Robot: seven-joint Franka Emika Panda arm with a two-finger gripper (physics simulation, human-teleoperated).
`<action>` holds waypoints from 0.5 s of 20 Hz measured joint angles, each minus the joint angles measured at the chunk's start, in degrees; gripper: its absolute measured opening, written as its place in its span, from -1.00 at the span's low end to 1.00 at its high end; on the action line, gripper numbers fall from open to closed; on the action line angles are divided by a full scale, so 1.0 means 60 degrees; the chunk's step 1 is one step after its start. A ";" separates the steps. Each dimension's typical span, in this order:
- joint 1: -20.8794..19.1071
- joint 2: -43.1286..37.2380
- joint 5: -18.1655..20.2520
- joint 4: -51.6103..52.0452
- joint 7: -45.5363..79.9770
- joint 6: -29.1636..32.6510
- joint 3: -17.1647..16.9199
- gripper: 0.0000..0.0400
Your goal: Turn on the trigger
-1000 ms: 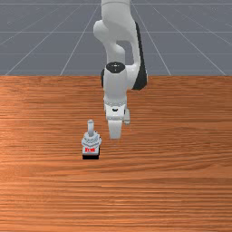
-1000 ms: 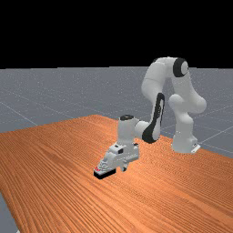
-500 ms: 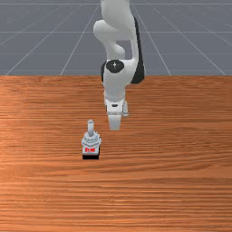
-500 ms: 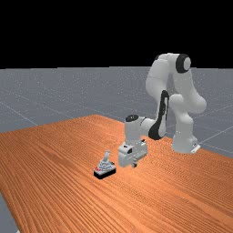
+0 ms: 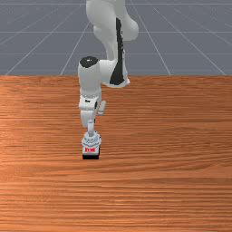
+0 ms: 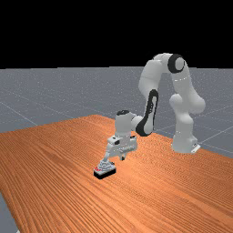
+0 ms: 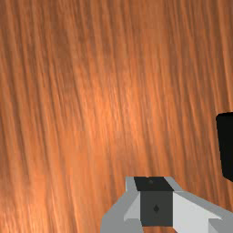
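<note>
In the front view the gripper [image 5: 88,118] hangs just behind the upright grey lever [image 5: 90,128] of a small joystick; whether they touch I cannot tell. The joystick's grey body [image 5: 91,140] with red marks stands on a black base [image 5: 90,157]. In the far view the gripper [image 6: 117,154] is above and to the right of the joystick [image 6: 105,170] and does not cover its lever. The wrist view has the gripper [image 7: 156,201] over bare wood, with part of the black base [image 7: 226,145] off to its side.
The orange-brown table [image 5: 167,172] lies around the joystick. Its back edge runs behind the gripper in the front view, and the arm [image 6: 152,104] reaches in from the far view's right.
My gripper first drew back from the joystick, then moved to the front view's left, in behind the lever, and turned slightly. The joystick stands as before.
</note>
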 joint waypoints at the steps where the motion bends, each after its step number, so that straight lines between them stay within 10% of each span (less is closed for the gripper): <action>1: -0.1109 0.0078 0.0742 0.0191 -0.1758 -0.0380 0.0966 -1.00; 4: -0.1523 0.0147 0.0894 0.0349 -0.2207 -0.0516 0.1054 -1.00; 6: -0.1058 -0.0002 -0.0074 0.0213 -0.2191 -0.0289 0.0549 -1.00; 10: -0.1138 -0.0706 0.0442 0.0135 -0.1962 -0.1023 0.0626 -1.00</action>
